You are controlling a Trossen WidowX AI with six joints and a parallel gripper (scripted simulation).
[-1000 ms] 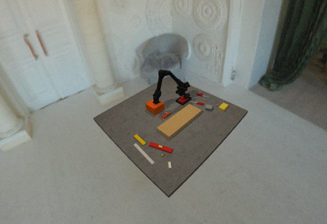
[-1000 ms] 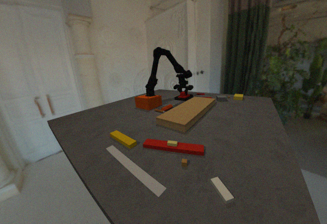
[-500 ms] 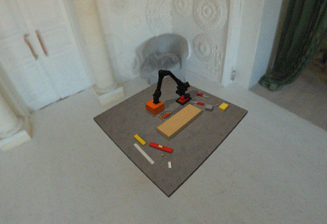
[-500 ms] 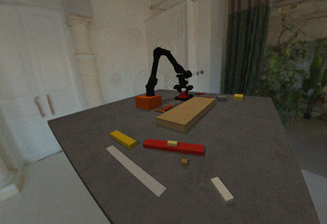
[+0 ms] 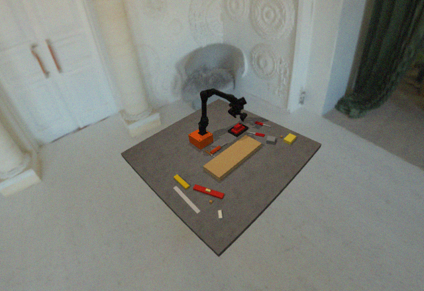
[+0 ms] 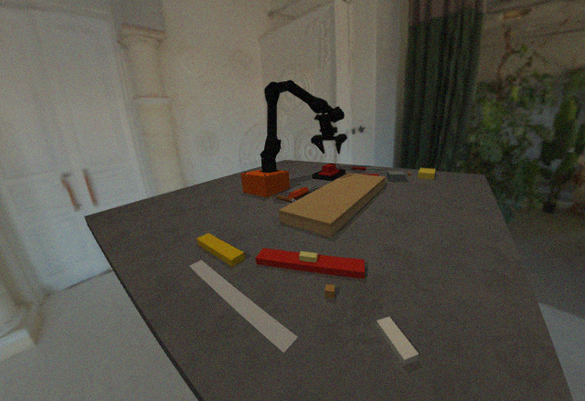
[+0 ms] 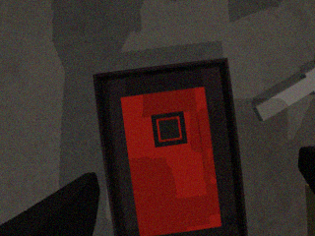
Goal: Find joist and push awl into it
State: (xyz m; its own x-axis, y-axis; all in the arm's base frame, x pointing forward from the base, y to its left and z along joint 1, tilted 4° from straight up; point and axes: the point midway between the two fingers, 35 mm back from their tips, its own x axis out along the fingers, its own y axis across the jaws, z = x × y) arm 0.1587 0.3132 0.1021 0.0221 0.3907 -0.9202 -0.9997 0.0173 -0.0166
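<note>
The red stud finder (image 5: 238, 128) (image 6: 329, 169) (image 7: 153, 187) lies in the black tray (image 5: 231, 132) (image 6: 321, 176) (image 7: 232, 147). My gripper (image 5: 238, 116) (image 6: 330, 152) (image 7: 200, 171) is open and empty above it, with a finger on either side in the wrist view. The tan floor panel (image 5: 232, 158) (image 6: 337, 199) lies flat; I see no hole in it. An orange-handled tool (image 5: 215, 150) (image 6: 298, 193) with a thin shaft lies between the panel and the arm's base, beside a small brown-handled tool (image 5: 207, 152) (image 6: 283, 196). I cannot tell which tool is the awl.
Two red-handled tools (image 5: 259, 134) lie beyond the panel near a grey block (image 5: 270, 140) (image 6: 397, 176) and a yellow block (image 5: 289, 138) (image 6: 426, 173). A red level (image 5: 202, 189) (image 6: 283, 258), yellow bar (image 5: 181, 181) (image 6: 219, 248) and pale strip (image 5: 186, 199) (image 6: 243, 305) lie in front.
</note>
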